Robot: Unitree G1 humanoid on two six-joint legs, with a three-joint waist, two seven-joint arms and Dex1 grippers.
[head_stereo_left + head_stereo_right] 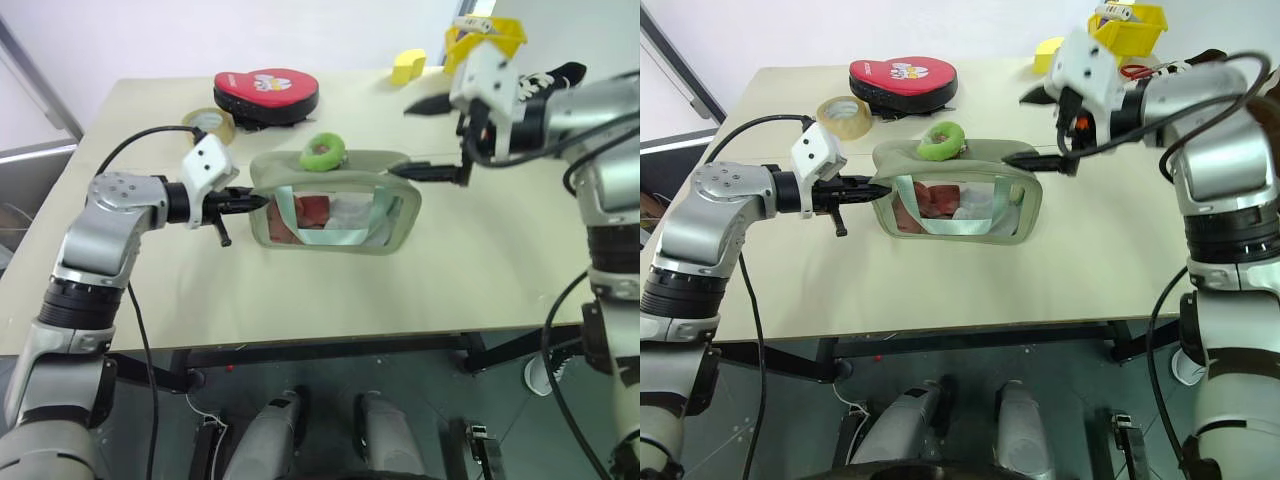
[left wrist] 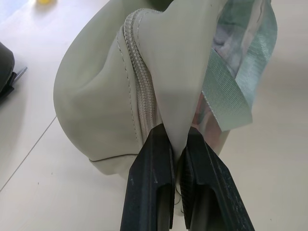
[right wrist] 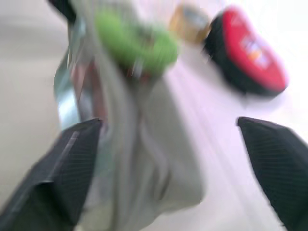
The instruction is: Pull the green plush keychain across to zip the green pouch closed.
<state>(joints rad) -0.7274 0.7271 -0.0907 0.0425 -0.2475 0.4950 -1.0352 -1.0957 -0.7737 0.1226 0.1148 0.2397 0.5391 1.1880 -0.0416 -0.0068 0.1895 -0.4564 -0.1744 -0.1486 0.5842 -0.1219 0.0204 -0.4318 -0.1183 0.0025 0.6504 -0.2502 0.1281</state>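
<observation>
The left gripper is clenched on a fold of fabric at the left end of the green pouch, right beside the zip seam, and holds that end steady. The right gripper hangs released, its two fingers spread wide, one lying level just at the pouch's right end and the other raised well above it; it grasps nothing.

The pouch stands upright near the middle of the table, clear window facing the robot, reddish things inside. The green plush keychain rests on the top edge of the pouch, left of its middle and well apart from the right gripper. Judging by that, the pouch is anchored but the pull is not yet done: the keychain has to be taken and drawn along the top.

How much of the zip is already shut cannot be told; the teeth show as closed at the left end in the left wrist view, the rest is hidden by the pouch's top fold. The chain under the keychain is too small to make out, and the right wrist view is smeared
</observation>
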